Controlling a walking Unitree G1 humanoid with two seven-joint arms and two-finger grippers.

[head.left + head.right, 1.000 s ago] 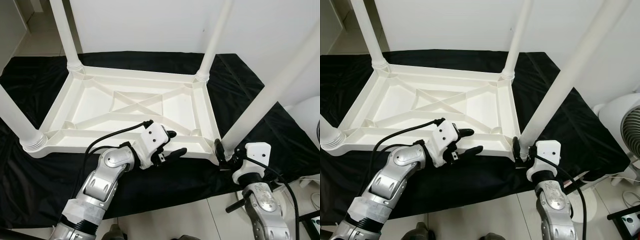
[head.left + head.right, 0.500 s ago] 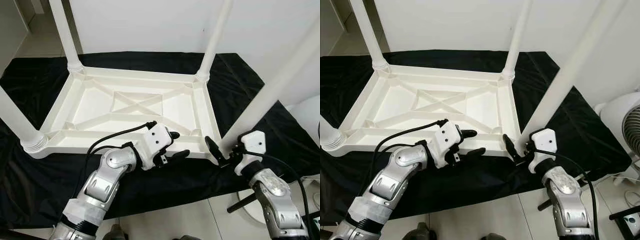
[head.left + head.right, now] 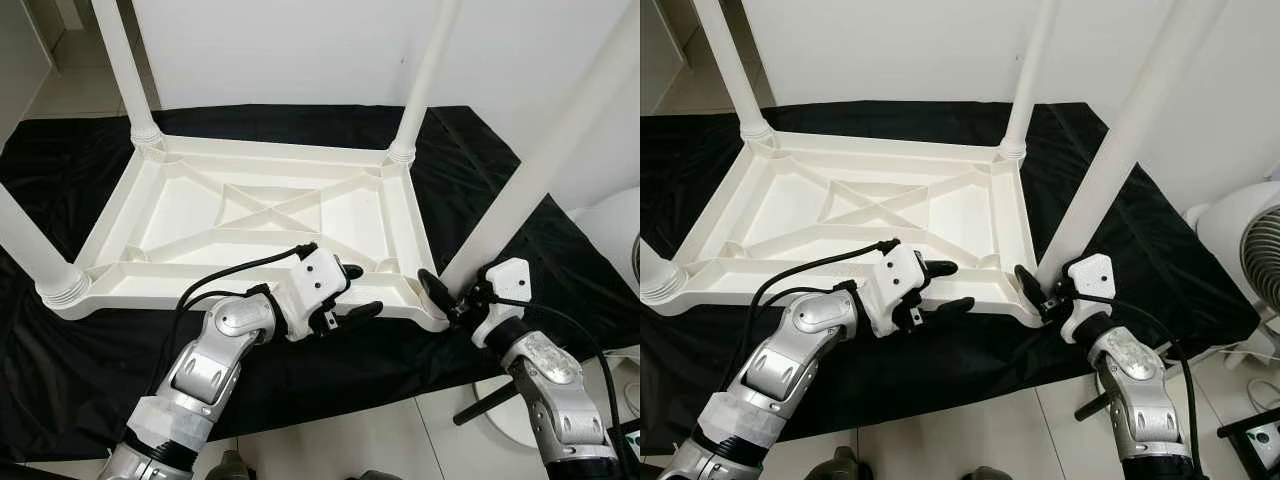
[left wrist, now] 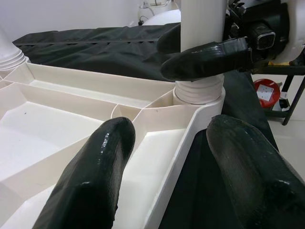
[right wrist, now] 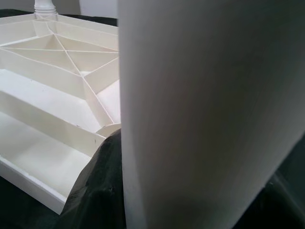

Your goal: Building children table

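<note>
Around the table leg (image 5: pixel 200 109), right gripper (image 4: pixel 205 57) turns.

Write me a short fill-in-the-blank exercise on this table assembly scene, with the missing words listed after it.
1. The white plastic tabletop lies upside down on a ____ cloth.
2. The number of white round legs standing in its corners is ____.
3. The left gripper has its jaws open astride the tabletop's near ____.
4. The right gripper is at the base of the near ____ leg.

Missing words: black; four; rim; right
</note>
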